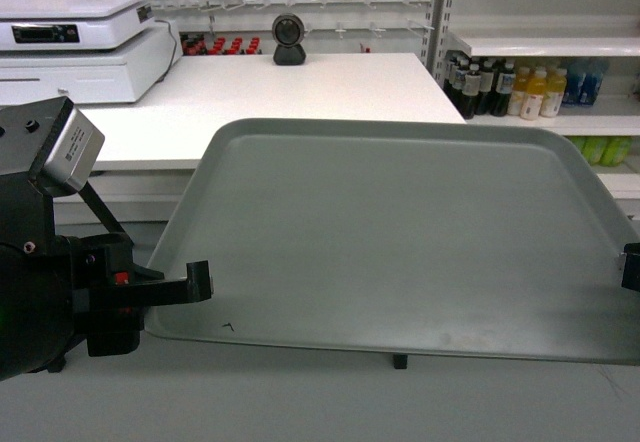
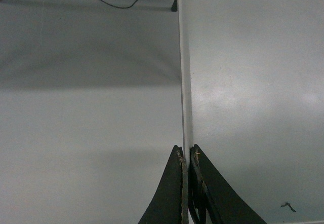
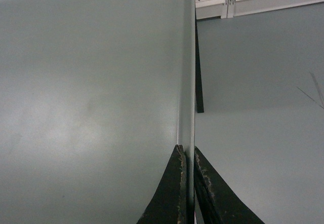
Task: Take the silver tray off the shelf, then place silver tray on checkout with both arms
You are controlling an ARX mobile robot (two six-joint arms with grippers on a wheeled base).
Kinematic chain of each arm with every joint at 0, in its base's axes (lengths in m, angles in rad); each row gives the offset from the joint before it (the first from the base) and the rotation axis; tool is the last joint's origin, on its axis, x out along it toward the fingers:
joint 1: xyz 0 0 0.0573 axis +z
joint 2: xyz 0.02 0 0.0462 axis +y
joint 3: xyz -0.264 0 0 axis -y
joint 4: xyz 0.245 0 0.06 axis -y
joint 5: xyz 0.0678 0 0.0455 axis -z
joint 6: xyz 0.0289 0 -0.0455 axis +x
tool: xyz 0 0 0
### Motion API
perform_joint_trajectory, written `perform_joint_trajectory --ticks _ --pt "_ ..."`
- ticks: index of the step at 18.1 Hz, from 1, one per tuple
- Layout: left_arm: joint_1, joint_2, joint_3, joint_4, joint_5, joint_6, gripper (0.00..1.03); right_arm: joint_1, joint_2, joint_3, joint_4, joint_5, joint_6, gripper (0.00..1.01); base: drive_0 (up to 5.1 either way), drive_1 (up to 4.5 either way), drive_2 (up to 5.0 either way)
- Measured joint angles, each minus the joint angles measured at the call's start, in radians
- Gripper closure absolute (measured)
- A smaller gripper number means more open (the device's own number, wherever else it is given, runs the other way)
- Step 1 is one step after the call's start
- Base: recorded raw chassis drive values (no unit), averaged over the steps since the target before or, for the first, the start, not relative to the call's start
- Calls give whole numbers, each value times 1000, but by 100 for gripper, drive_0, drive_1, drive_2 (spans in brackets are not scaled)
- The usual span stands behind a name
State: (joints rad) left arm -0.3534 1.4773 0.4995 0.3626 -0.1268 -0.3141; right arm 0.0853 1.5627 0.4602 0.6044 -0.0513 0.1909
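Observation:
The silver tray (image 1: 400, 232), matte grey-green with a low rim, hangs level in the air in front of the white checkout (image 1: 300, 87). My left gripper (image 1: 205, 284) is shut on its left rim near the front corner, beside a small scratch mark (image 1: 228, 326). At the right edge of the head view, my right gripper (image 1: 630, 267) pinches the tray's right rim. In the left wrist view the gripper (image 2: 186, 153) clamps the tray (image 2: 253, 82) by its rim. The right wrist view shows the same: the gripper (image 3: 187, 150) is shut on the edge of the tray (image 3: 91, 82).
A cash register (image 1: 70, 42) and a small black camera (image 1: 289, 40) stand on the checkout's back part. White store shelves (image 1: 545, 42) with bottles (image 1: 510, 87) rise at the right. Grey floor (image 2: 76, 107) lies below the tray, with a dark leg (image 3: 199, 82) beneath.

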Motion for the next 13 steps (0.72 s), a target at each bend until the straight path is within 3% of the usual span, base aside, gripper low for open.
perform_joint_trajectory --ticks 5,13 --pt "8 -1 0 3 1 0 100 9 0 2 1 2 1 98 -4 51 -59" --pt "2 0 -1 -2 -1 0 100 5 0 0 1 2 0 98 0 416 -416"
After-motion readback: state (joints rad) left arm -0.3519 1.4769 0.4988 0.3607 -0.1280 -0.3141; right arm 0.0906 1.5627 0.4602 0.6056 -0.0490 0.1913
